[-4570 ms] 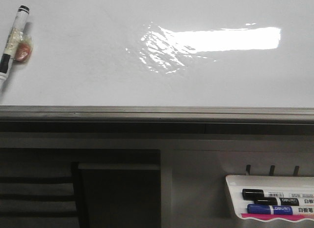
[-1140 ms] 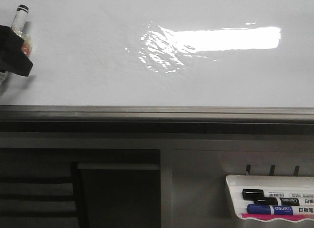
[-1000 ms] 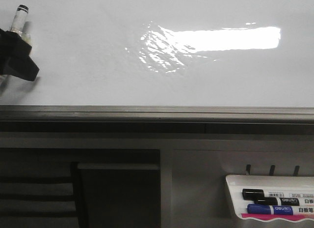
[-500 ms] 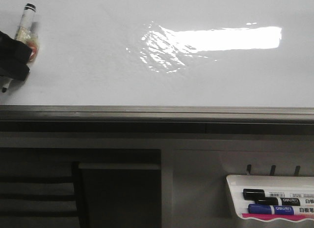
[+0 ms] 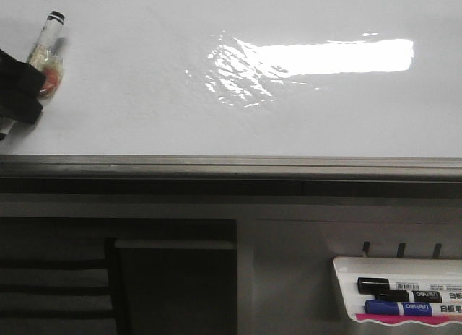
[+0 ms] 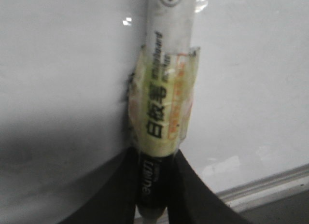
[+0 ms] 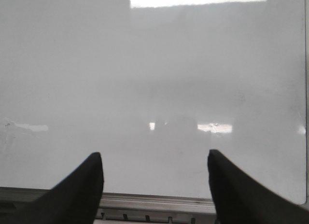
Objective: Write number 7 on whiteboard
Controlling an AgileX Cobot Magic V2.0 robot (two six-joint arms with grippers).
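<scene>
The whiteboard [image 5: 238, 111] is glossy white with a bright rectangular glare and a grey edge rail [image 5: 231, 165]. No number 7 shows on it. My left gripper [image 5: 16, 97] sits at the board's left edge, shut on a white marker [image 5: 45, 50] wrapped in yellowish tape. In the left wrist view the black fingers [image 6: 116, 190] clamp the marker's dark end [image 6: 153, 183], and the taped barrel [image 6: 161, 108] points away over the board [image 6: 58, 79]. My right gripper [image 7: 155, 161] is open and empty above the board [image 7: 154, 79], near its rail. It is out of the front view.
A small white tray [image 5: 401, 299] at the lower right holds a black marker [image 5: 393, 286] and a blue marker [image 5: 401, 307]. Dark shelving [image 5: 173, 277] lies below the board's rail. The rail also shows in the right wrist view [image 7: 154, 202].
My left gripper came in from the left, closed on the marker and lifted it. The marker now tilts more to the right, its cap further right on the board.
</scene>
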